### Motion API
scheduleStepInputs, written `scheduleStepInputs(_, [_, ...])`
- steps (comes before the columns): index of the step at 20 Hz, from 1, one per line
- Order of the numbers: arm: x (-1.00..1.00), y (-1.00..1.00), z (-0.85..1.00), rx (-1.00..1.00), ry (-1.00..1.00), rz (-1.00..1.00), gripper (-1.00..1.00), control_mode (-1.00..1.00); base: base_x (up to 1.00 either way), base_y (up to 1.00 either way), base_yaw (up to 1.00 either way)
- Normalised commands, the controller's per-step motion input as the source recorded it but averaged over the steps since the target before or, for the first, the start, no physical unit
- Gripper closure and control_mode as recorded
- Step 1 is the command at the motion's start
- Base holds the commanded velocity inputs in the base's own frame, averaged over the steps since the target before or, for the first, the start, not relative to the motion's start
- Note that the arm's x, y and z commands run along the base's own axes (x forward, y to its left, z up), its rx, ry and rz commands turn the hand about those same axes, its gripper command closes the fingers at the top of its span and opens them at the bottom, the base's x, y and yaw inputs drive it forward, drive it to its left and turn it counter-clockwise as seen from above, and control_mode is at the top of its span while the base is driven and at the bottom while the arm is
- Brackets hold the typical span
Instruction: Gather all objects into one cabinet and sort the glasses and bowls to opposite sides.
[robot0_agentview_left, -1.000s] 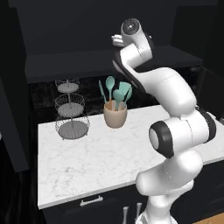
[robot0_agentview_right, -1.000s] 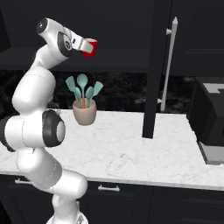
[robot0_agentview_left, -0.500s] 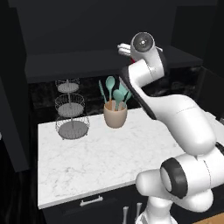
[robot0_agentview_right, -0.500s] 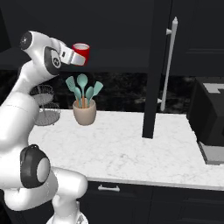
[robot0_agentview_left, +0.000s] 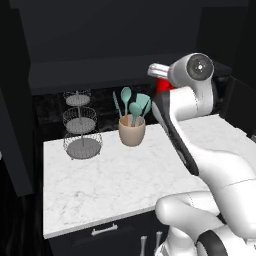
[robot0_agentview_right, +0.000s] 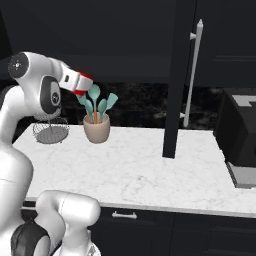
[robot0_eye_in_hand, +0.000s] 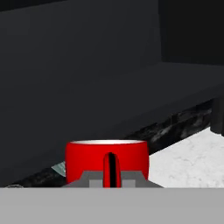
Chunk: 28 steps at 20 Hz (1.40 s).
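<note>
A glossy red mug (robot0_eye_in_hand: 107, 161) sits upright between my fingertips, its red handle facing the hand camera. My gripper (robot0_agentview_right: 80, 84) is shut on it and holds it in the air on the near side of the utensil pot, in front of the black wall cabinet's dark shelf (robot0_agentview_left: 125, 67). From the left, the red mug (robot0_agentview_left: 163, 87) shows just below the wrist. The cabinet door (robot0_agentview_right: 174, 75) stands open edge-on, next to a long silver bar handle (robot0_agentview_right: 193, 75). The blue mugs and the black bowl are out of view.
A tan pot of teal utensils (robot0_agentview_right: 96, 127) stands on the white marble counter (robot0_agentview_right: 150, 170) behind the mug and lower. A three-tier wire rack (robot0_agentview_left: 80, 125) is at the back left. A dark appliance (robot0_agentview_right: 240, 135) sits at the counter's right end.
The arm has swung round and its wrist has come lower. The red mug, still held, has moved down and a little left in the right base view.
</note>
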Motion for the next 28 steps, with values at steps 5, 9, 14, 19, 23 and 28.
scheduleStepInputs(5, [-1.0, 0.0, 0.09, -0.02, 0.03, 0.16, 1.0, -1.0, 0.0, 0.0, 0.0])
scheduleStepInputs(9, [-1.0, 0.0, 0.0, -0.09, 0.0, 0.15, 1.0, -1.0, 0.0, 0.0, 0.0])
scheduleStepInputs(14, [-1.0, 0.0, -0.05, -0.16, -0.01, 0.15, 1.0, -1.0, 0.0, 0.0, 0.0])
scheduleStepInputs(19, [-1.0, 0.0, -0.32, -0.21, -0.17, 0.1, 1.0, -1.0, 0.0, 0.0, 0.0])
scheduleStepInputs(23, [-0.95, -0.04, -0.42, -0.12, -0.05, 0.04, 1.0, -1.0, 0.0, 0.0, 0.0])
scheduleStepInputs(28, [-0.56, 0.0, -0.18, -0.03, 0.0, 0.0, 1.0, -1.0, 0.0, 0.0, 0.0])
